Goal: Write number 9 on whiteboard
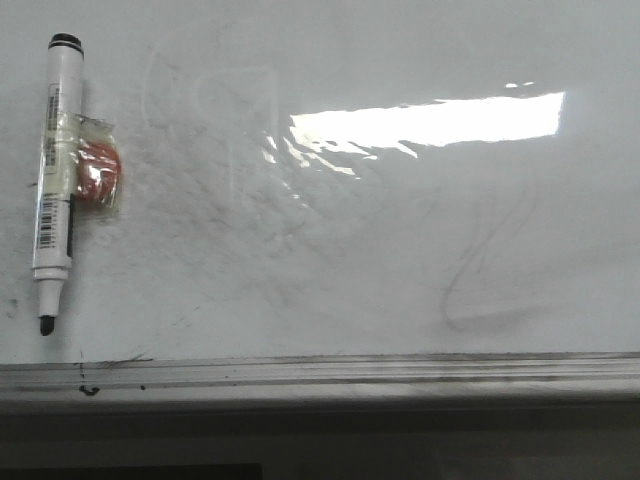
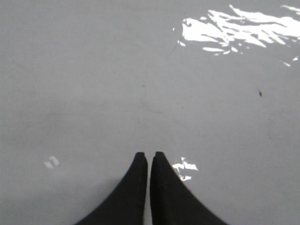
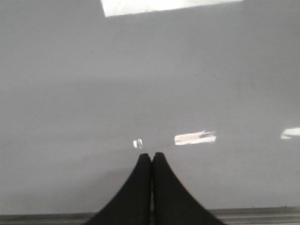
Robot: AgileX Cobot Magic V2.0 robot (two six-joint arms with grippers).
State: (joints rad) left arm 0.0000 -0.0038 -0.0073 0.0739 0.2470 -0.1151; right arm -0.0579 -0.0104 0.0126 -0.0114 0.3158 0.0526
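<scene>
The whiteboard [image 1: 400, 250] fills the front view, glossy white with grey smudges and a faint erased squiggle [image 1: 480, 270]. No black number 9 shows on it. A white marker [image 1: 55, 180] with a black cap end and bare black tip lies on the board at the far left, tip toward the ledge. Neither gripper shows in the front view. My left gripper [image 2: 149, 154] is shut and empty over bare board. My right gripper [image 3: 151, 154] is shut and empty over bare board, close to the ledge [image 3: 262, 215].
A small clear packet with something orange-red inside [image 1: 98, 175] is taped beside the marker. A grey metal ledge [image 1: 350, 372] runs along the board's lower edge, with a dark band below it. A bright window glare [image 1: 430, 120] lies on the board.
</scene>
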